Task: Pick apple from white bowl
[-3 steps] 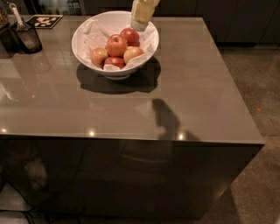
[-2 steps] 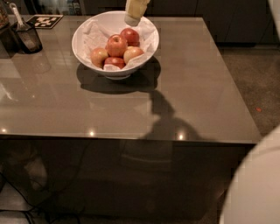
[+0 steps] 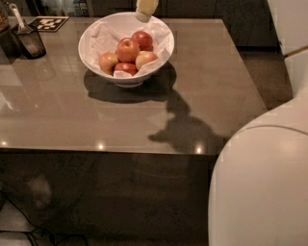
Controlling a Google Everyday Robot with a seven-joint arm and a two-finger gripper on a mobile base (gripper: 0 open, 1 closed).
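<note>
The white bowl [image 3: 92,65] stands on the grey table [image 3: 72,120] at the back, left of centre. It is lined with crumpled white paper and holds several red and yellow apples [image 3: 127,48] heaped in the middle. My gripper [image 3: 146,9] is a cream-coloured tip at the top edge of the view. It hangs just above the bowl's far rim, above and behind the apples, and touches none of them. Its upper part is cut off by the frame.
A small dark container with a utensil [image 3: 30,41] and a black-and-white marker tag [image 3: 48,23] sit at the table's back left. My arm's white body [image 3: 262,187] fills the lower right. The table's front edge runs across the middle, with floor to the right.
My arm's white body has swung into the lower right and now fills much of it. The gripper has drifted left along the bowl's far rim. The apples have not moved.
</note>
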